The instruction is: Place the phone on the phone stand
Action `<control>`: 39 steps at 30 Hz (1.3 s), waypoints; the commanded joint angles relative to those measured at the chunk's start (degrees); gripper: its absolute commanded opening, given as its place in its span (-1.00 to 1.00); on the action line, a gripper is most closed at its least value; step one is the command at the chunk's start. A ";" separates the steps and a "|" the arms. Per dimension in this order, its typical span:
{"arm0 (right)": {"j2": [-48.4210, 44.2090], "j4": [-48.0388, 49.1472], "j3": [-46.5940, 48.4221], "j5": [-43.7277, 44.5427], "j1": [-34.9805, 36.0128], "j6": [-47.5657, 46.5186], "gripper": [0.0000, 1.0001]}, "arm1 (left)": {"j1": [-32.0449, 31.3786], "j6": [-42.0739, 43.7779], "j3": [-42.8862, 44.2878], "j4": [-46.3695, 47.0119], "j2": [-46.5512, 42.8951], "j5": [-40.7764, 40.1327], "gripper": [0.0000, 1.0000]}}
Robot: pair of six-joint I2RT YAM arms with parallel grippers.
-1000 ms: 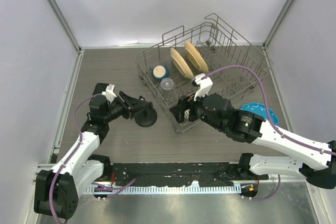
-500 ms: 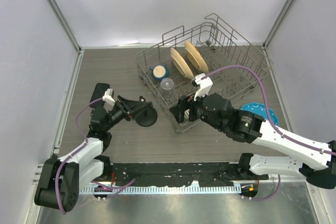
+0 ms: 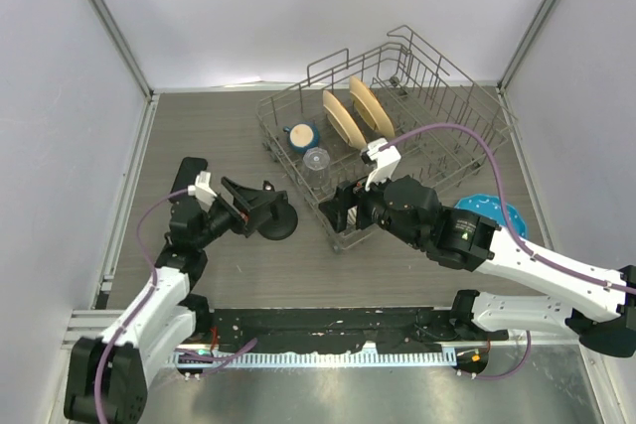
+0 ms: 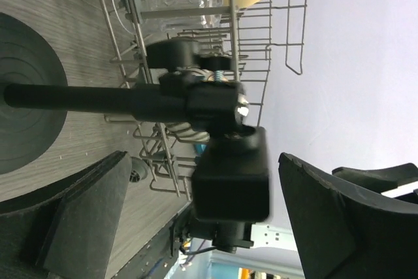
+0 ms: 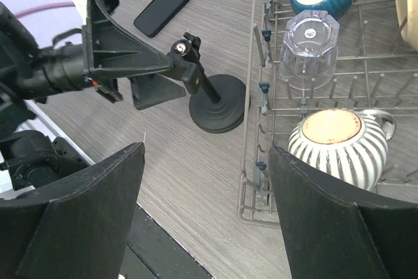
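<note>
The phone (image 3: 191,166) is a flat black slab lying on the table at the left, behind my left arm; the right wrist view shows the phone (image 5: 164,8) with nothing on it. The phone stand (image 3: 276,225) sits on its disc base beside the rack. Its rod leans toward my left gripper (image 3: 258,208). That gripper is open, and its fingers (image 4: 85,213) flank the stand's clamp head (image 4: 228,174) without touching it. My right gripper (image 5: 208,150) hangs open and empty over the table by the rack's near corner.
A wire dish rack (image 3: 417,151) fills the back middle, holding two tan plates (image 3: 353,111), a clear glass (image 5: 310,37), a blue cup (image 3: 300,134) and a striped mug (image 5: 336,138). A blue plate (image 3: 492,211) lies behind my right arm.
My left gripper was shut on the stand's clamp head and has now opened, so its fingers stand clear of it. The left arm shifted slightly. The right arm has stayed put.
</note>
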 commanded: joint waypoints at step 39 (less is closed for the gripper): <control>-3.73 4.84 -1.49 -0.63 -0.09 -11.11 0.64 | 27.17 41.15 60.77 -58.34 35.33 -29.73 1.00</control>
